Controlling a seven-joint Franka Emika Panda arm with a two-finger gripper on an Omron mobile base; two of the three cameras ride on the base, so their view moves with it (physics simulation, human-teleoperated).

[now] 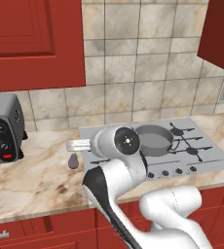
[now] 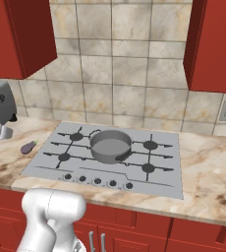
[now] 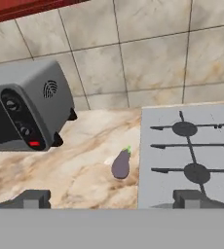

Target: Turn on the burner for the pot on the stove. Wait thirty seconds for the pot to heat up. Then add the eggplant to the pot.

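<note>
The pot (image 2: 110, 145) sat on the stove (image 2: 159, 182), over the middle grates toward the back in the right base view; its inside looked plain grey. The row of small dark knobs (image 2: 98, 181) ran along the stove's front edge. No flame could be made out at any burner, though at this size that is hard to judge.

The eggplant (image 3: 121, 164) lay on the marble counter (image 3: 80, 165) just left of the stove's edge, apart from the pot, its green stem cap pointing toward the wall. In the left base view the eggplant (image 1: 73, 161) lay just beside the stove's (image 1: 216, 158) left edge, with the pot (image 1: 155, 139) partly hidden behind the arm's wrist.

The gripper (image 3: 113, 198) hung above the counter, aimed down at the eggplant. Its two dark finger tips (image 3: 33, 198) stood wide apart at the bottom of the hand view, holding nothing, with the eggplant between and beyond them.

The grey toaster oven (image 3: 26, 112) stood on the counter to the left, against the tiled wall (image 3: 148, 53), well apart from the eggplant.
</note>
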